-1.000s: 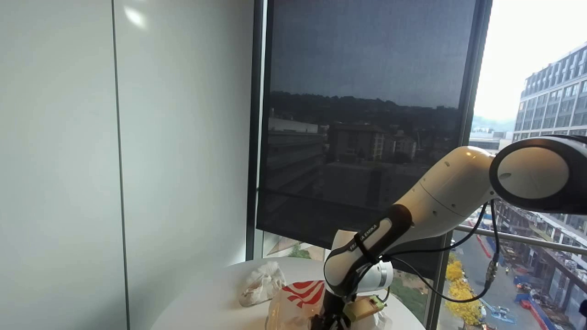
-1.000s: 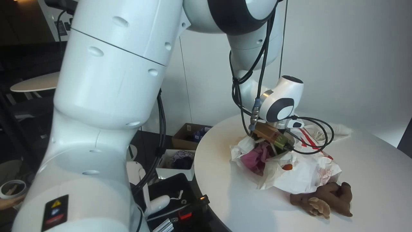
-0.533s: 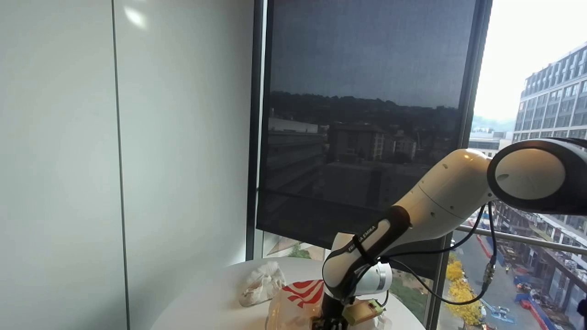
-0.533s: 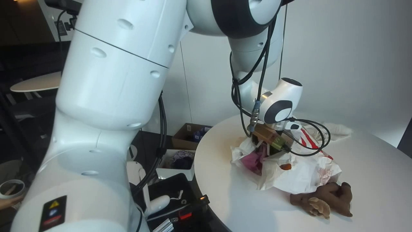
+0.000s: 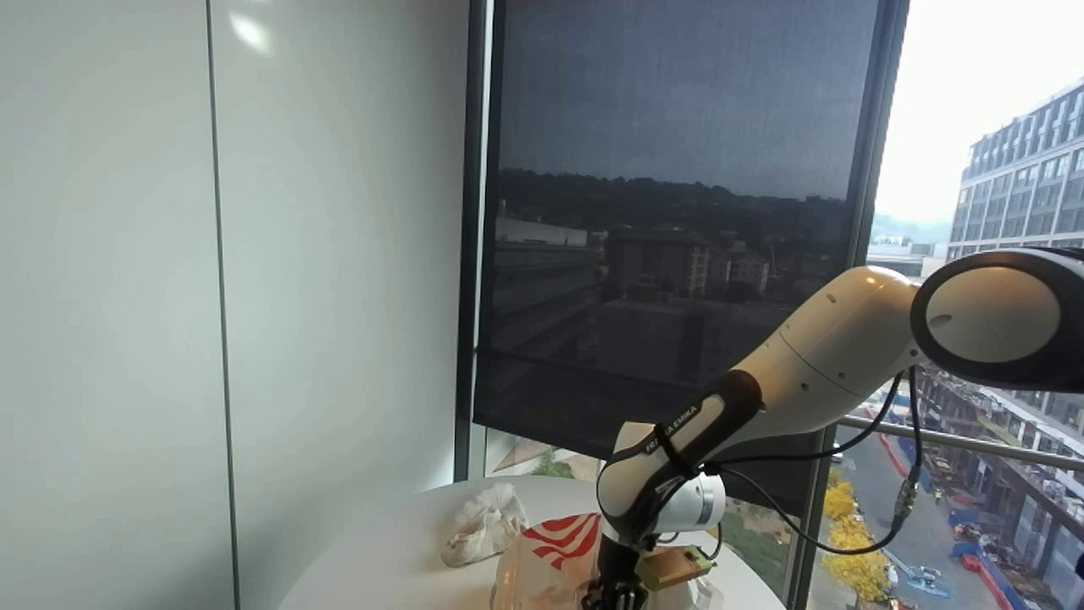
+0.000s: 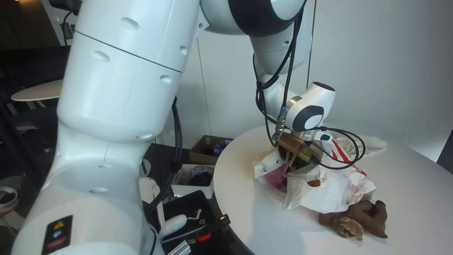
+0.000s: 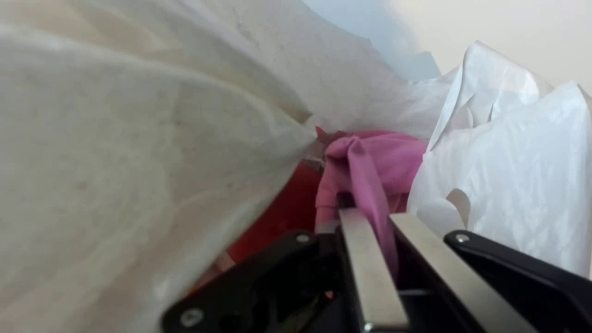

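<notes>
My gripper (image 7: 377, 215) is down in the mouth of a white plastic bag with red print, its jaws drawn together on a fold of pink cloth (image 7: 397, 159). That fold runs up between the metal-backed fingers (image 7: 372, 273), while the rest of the cloth lies in the bag. The bag (image 7: 504, 180) rises around the gripper on both sides. Something dark red (image 7: 286, 212) shows beside the cloth. In an exterior view the pink cloth (image 6: 276, 179) stretches up from the bag (image 6: 329, 194) to the gripper; the wrist hides part of it.
A brown plush toy (image 6: 368, 217) lies against the bag on the round white table (image 6: 244, 198). A crumpled white cloth or bag (image 5: 485, 525) sits behind. Cables (image 6: 357, 148) loop off the wrist. Boxes (image 6: 207, 150) stand on the floor past the table edge.
The jaws have come together on the pink cloth. My arm dipped slightly, then rose again, and the cloth is now pulled into a narrow strand towards the gripper.
</notes>
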Controlling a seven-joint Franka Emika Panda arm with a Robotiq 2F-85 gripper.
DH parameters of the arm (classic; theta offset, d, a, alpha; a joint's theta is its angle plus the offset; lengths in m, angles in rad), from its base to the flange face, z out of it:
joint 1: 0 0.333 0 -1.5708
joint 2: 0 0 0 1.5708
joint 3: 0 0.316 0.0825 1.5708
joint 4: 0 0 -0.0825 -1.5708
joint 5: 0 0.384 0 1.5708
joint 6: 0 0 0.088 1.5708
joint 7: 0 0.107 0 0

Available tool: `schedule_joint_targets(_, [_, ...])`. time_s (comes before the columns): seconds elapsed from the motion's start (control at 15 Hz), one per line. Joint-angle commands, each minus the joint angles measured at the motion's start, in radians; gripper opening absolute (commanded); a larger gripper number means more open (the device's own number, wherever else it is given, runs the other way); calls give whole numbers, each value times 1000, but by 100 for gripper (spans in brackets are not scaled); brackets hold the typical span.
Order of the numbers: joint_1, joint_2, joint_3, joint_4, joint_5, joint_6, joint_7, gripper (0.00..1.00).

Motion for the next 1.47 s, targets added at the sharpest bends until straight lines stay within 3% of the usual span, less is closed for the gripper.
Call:
schedule_joint_targets(0.0, [0, -110, -8, -10, 20, -163, 36, 2])
schedule_joint_targets(0.27, [-9, -198, -22, 25, 83, -463, 65, 2])
schedule_joint_targets(0.6, [4, -341, -58, 13, 88, -597, 88, 2])
schedule_joint_targets(1.0, [43, -546, -42, -31, 138, -553, 8, 2])
schedule_joint_targets(1.4, [146, -649, -3, -32, 141, -418, -33, 2])
